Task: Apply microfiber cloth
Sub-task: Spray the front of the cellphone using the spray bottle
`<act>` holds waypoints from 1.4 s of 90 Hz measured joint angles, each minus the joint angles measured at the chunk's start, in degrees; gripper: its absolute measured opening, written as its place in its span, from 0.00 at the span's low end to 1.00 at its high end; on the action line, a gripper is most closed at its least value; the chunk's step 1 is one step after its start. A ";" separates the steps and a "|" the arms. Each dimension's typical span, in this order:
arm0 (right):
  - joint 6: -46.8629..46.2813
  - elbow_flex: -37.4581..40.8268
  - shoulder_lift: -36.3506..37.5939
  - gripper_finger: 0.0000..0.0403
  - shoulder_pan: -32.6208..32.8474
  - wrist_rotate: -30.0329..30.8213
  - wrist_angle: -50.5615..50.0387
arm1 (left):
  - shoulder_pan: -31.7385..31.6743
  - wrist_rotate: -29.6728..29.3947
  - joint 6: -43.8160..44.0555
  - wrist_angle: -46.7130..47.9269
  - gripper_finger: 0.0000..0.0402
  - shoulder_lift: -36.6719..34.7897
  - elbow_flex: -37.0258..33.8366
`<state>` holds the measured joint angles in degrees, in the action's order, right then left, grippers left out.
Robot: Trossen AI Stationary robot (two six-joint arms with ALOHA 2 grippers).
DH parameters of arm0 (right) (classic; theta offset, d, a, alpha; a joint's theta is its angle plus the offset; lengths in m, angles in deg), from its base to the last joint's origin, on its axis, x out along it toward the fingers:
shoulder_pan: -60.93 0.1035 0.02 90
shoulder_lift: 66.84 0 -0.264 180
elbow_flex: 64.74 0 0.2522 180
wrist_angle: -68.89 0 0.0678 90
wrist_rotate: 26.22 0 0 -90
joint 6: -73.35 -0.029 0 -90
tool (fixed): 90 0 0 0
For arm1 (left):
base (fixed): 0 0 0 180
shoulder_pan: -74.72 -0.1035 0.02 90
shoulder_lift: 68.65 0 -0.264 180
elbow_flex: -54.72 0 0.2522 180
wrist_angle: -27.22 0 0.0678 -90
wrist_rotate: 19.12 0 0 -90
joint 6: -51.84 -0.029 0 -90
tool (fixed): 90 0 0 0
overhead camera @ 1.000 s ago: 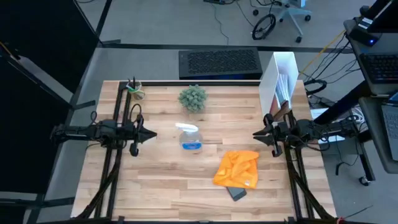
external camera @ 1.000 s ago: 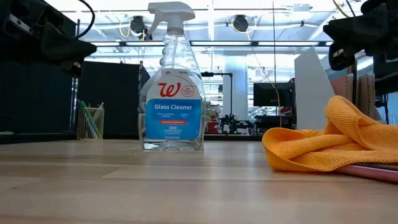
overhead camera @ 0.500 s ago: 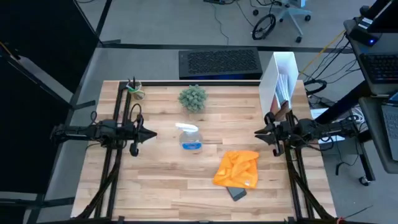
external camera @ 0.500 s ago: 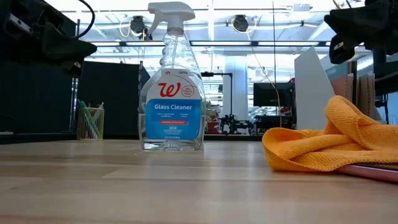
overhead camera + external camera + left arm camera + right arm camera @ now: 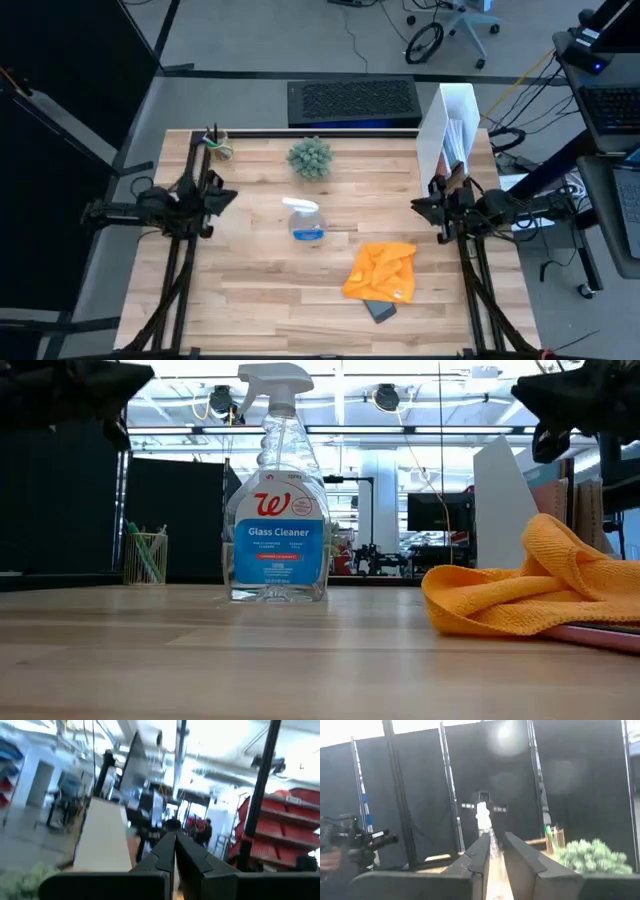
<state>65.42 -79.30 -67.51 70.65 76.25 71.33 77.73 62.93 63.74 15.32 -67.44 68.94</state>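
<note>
The orange microfiber cloth [image 5: 382, 270] lies crumpled at the near right of the table, its near edge draped over a dark phone [image 5: 381, 311]. In the low view the cloth [image 5: 530, 595] bulges up on the right and the phone [image 5: 600, 635] shows beneath it. My left gripper [image 5: 233, 196] hangs in the air by the left edge, shut and empty; its fingertips [image 5: 175, 845] meet. My right gripper [image 5: 416, 207] hovers by the right edge, beyond the cloth, with a narrow gap [image 5: 493, 851] between its fingers and nothing in it.
A clear spray bottle [image 5: 305, 220] of blue glass cleaner stands mid-table between the arms. A small green plant [image 5: 310, 157] and a pen cup [image 5: 217, 145] stand near the far edge, and a white file holder [image 5: 450, 130] at the far right. Bare wood lies at the near left.
My left gripper has drawn back toward the table's left edge and risen, tipping upward. My right gripper has pulled back a little toward the right edge and risen slightly. The cloth, phone and bottle have stayed where they were.
</note>
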 joint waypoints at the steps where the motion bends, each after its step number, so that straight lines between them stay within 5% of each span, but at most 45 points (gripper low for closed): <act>1: -0.31 0.00 -0.05 0.10 0.00 0.00 -0.08 | 0.00 -0.01 0.16 -0.13 0.00 0.19 0.05; 15: -4.34 0.00 -1.31 0.10 0.00 -0.03 -0.32 | 0.93 0.70 2.40 1.91 0.00 7.42 5.90; 45: -6.40 0.00 -3.81 0.10 0.03 -0.21 -0.18 | 13.46 -1.83 2.34 8.59 0.00 49.96 28.41; 64: -5.99 0.00 -4.81 0.10 0.03 -0.24 -0.24 | 19.47 -0.61 3.70 6.09 0.00 65.80 38.58; 88: -6.25 0.00 -6.10 0.10 0.15 -0.81 -1.48 | 17.29 -1.16 3.52 7.16 0.07 72.14 44.06; 126: -4.90 0.00 -7.57 0.10 0.15 -0.78 -3.05 | 14.07 -4.75 9.13 19.59 0.61 71.96 44.66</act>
<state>60.52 -79.30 -75.07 70.80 75.47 68.27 91.80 58.18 72.87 34.91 4.52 113.61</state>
